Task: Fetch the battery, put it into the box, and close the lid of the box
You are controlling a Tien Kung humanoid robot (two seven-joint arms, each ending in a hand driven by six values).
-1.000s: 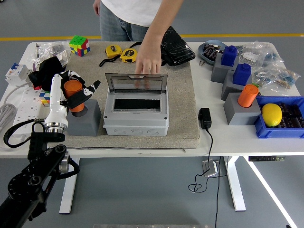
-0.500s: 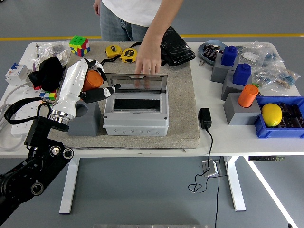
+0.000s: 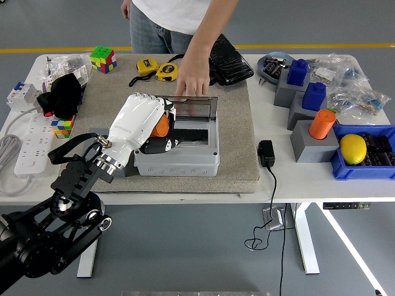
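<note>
My left hand (image 3: 157,126), white with black fingertips, is shut on an orange cylindrical battery (image 3: 161,125). It holds the battery over the left part of the grey box (image 3: 179,159), just above the dark opening. The box's clear lid (image 3: 192,106) stands up at the back. A person's hand (image 3: 192,77) rests on the lid's top edge from the far side. The box sits on a beige mat (image 3: 234,132). My right arm does not show.
To the right, grey blocks carry another orange battery (image 3: 322,123) and two blue ones (image 3: 297,72). A lemon (image 3: 353,148) lies in a blue bin (image 3: 361,171). A black adapter (image 3: 266,153) sits beside the mat. Tape measures (image 3: 166,71), a black case (image 3: 229,60) and a power strip (image 3: 28,148) lie around.
My left hand lifted the orange battery off the grey stand at the left and carried it right, over the box. The person's hand stayed on the lid.
</note>
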